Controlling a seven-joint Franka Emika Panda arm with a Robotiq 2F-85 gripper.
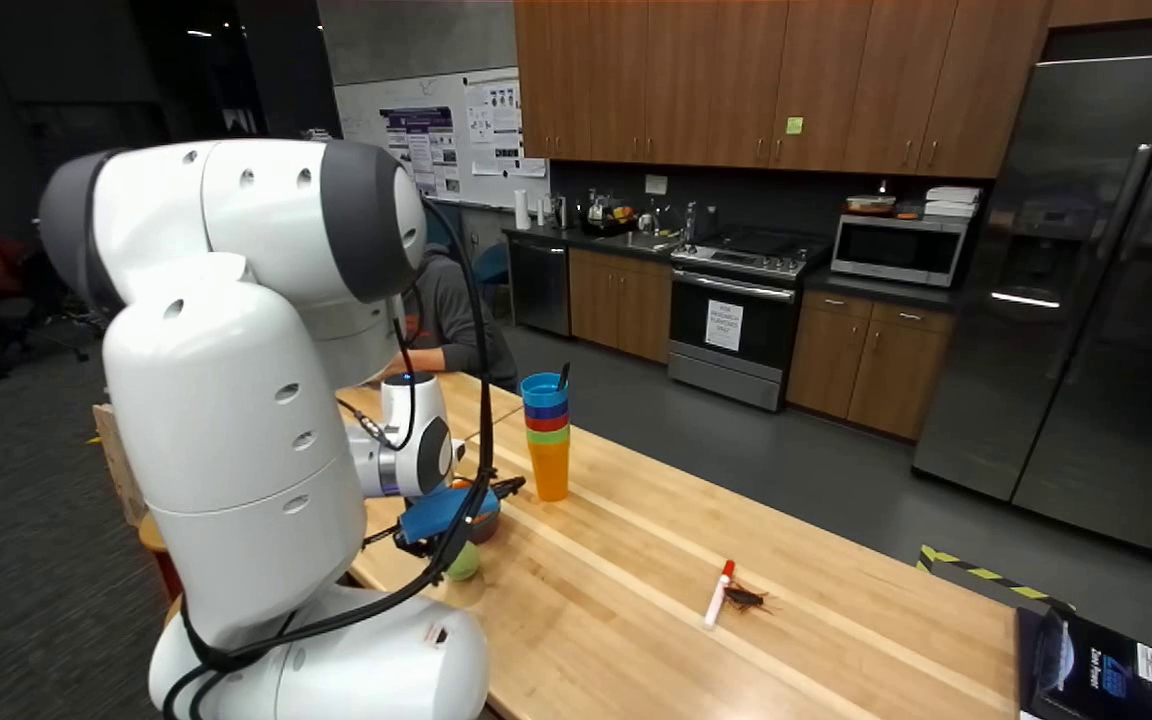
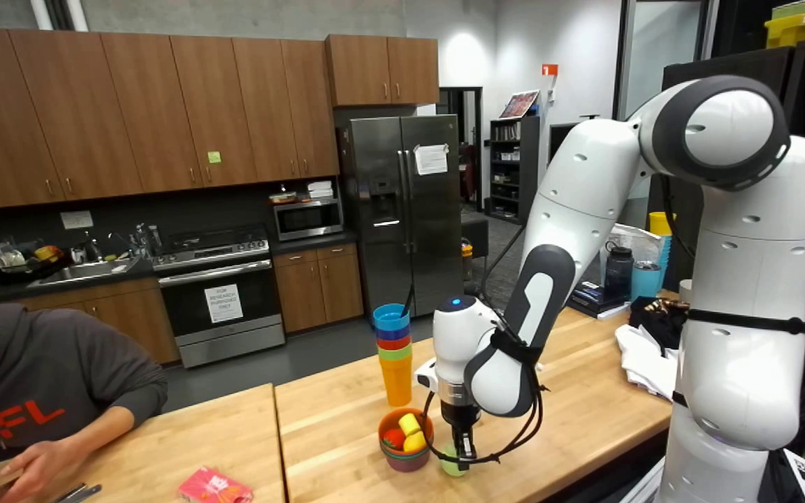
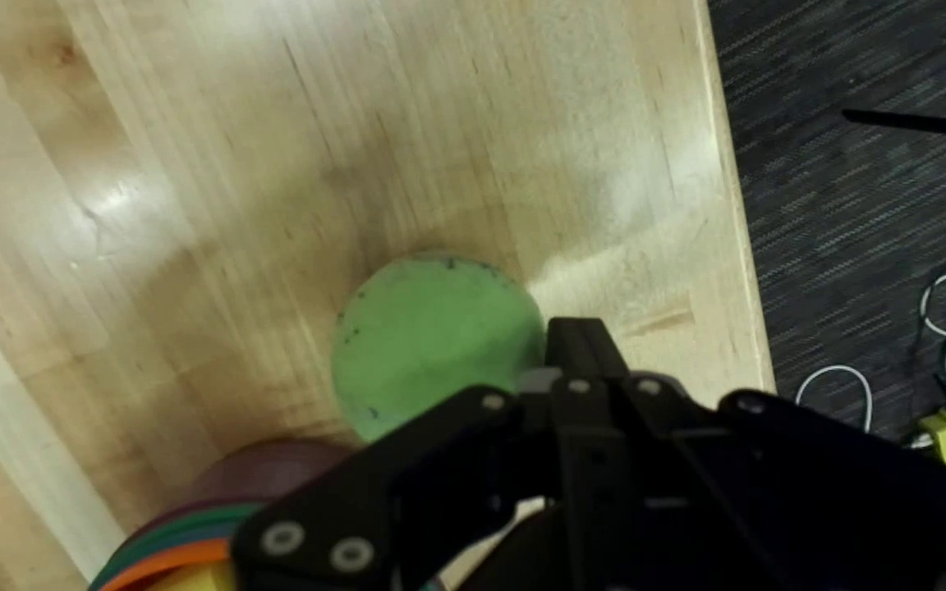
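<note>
Plainly clenched, the tool (image 3: 576,330) partly hides the round green object (image 3: 432,336) beside bowls (image 3: 194,521) cut off in the wrist view.

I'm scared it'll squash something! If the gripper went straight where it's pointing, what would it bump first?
Probably the wooden table: the shut gripper points down, right beside the round green thing. It might brush that first; I can't tell whether they touch.

In an exterior view, the tool (image 2: 466,467) points down by a round green object (image 2: 451,467), near stacked bowls (image 2: 403,462).
</note>
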